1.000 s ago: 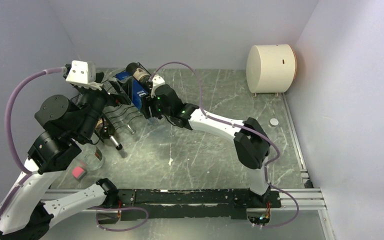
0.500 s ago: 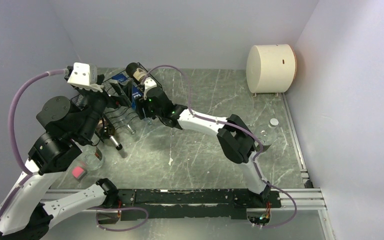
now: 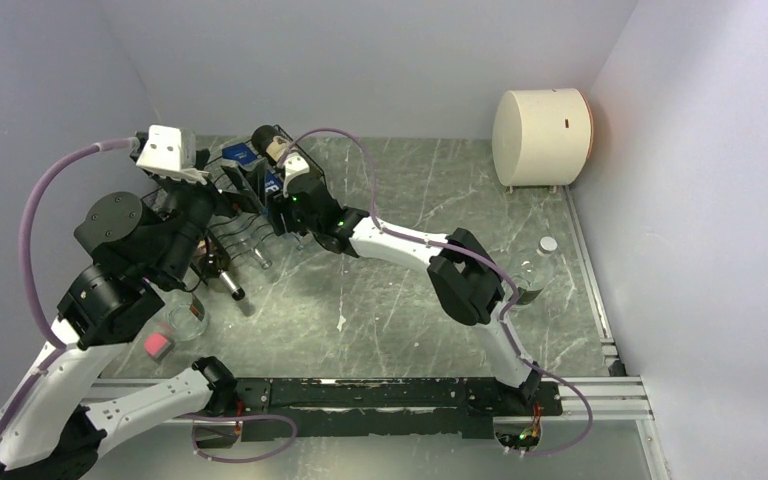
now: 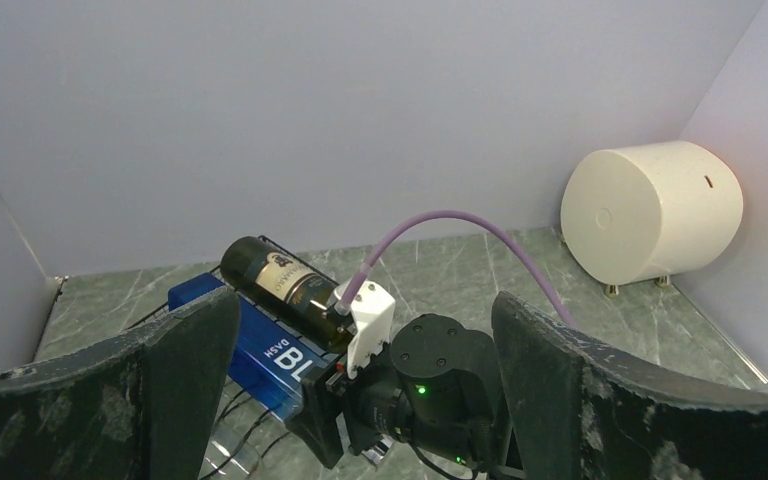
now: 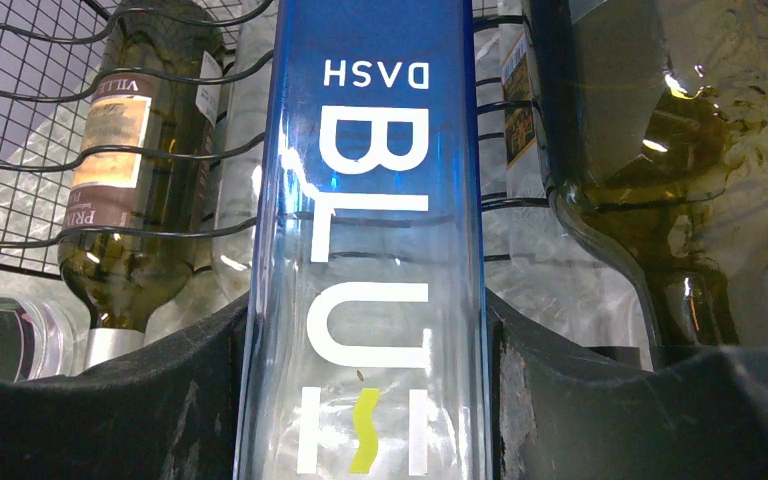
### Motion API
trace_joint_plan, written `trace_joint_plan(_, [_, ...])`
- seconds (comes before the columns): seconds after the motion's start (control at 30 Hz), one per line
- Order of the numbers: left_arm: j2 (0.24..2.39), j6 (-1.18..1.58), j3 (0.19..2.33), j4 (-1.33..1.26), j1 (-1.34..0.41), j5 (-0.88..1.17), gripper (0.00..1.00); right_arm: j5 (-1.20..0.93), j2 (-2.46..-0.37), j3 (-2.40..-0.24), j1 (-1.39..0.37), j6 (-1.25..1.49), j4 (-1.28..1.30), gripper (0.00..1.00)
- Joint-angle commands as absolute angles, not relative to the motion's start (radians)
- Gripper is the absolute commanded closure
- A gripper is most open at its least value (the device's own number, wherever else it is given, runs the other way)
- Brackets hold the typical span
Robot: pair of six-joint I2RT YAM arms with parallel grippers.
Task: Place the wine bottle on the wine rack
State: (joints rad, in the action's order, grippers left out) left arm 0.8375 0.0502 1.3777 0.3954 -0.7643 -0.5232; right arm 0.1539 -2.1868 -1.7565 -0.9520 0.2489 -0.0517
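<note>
Far left on the bench (image 3: pixel 410 310), right fingers (image 5: pixel 160 400) grip a blue wine bottle (image 5: pixel 365 250) at the wire wine rack (image 5: pixel 30 130), between a green bottle (image 5: pixel 125 180) and an olive bottle (image 5: pixel 660 150) lying there. Left fingers (image 4: pixel 160 370) hover nearby, spread wide.

Green marbled worktop (image 3: pixel 410 300), pale scratches across it. Cream drum (image 3: pixel 540 137) lies on side on short feet in far right corner. Small white disc (image 3: pixel 548 243) near aluminium rail (image 3: pixel 590 280), well apart from drum. Clear glass (image 3: pixel 192 318) at near left, small pink block (image 3: pixel 157 345) just beside it. Dark bottle (image 4: pixel 278 283) with tan label lies on side. In right wrist view, green bottle (image 5: pixel 130 180) with label reading VILLE, neck pointing down; olive bottle (image 5: pixel 680 150) off to right
</note>
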Motion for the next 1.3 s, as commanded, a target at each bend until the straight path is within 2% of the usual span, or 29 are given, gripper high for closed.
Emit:
trace_joint_plan(0.0, [0.825, 0.055, 1.376, 0.4, -0.762, -0.511, 0.0, 0.189, -2.131, -1.828, -0.947, 0.253, -0.153, 0.34])
trace_joint_plan(0.13, [0.836, 0.051, 1.394, 0.421, -0.761, -0.48, 0.0, 0.186, -2.092, -1.833, -0.945, 0.251, -0.133, 0.16])
trace_joint_plan(0.27, [0.841, 0.052, 1.399, 0.425, -0.762, -0.476, 0.01, 0.172, -2.064, -1.835, -0.94, 0.253, -0.114, 0.09])
trace_joint_plan(0.5, [0.832, 0.063, 1.398, 0.429, -0.761, -0.463, 0.0, 0.154, -1.933, -1.77, -0.925, 0.275, -0.099, 0.09])
trace_joint_plan(0.73, [0.813, 0.066, 1.371, 0.414, -0.761, -0.44, 0.01, 0.236, -1.655, -1.538, -0.907, 0.256, -0.068, 0.1])
trace_joint_plan(1.0, [0.808, 0.056, 1.327, 0.354, -0.761, -0.381, 0.0, 0.548, -1.249, -1.248, -0.88, 0.189, 0.193, 0.1])
trace_joint_plan(1.13, [0.819, 0.054, 1.306, 0.319, -0.762, -0.354, 0.0, 0.659, -1.109, -1.201, -0.831, 0.21, 0.324, 0.1])
trace_joint_plan(1.27, [0.83, 0.095, 1.267, 0.256, -0.762, -0.319, 0.0, 0.711, -1.041, -1.245, -0.756, 0.219, 0.422, 0.1])
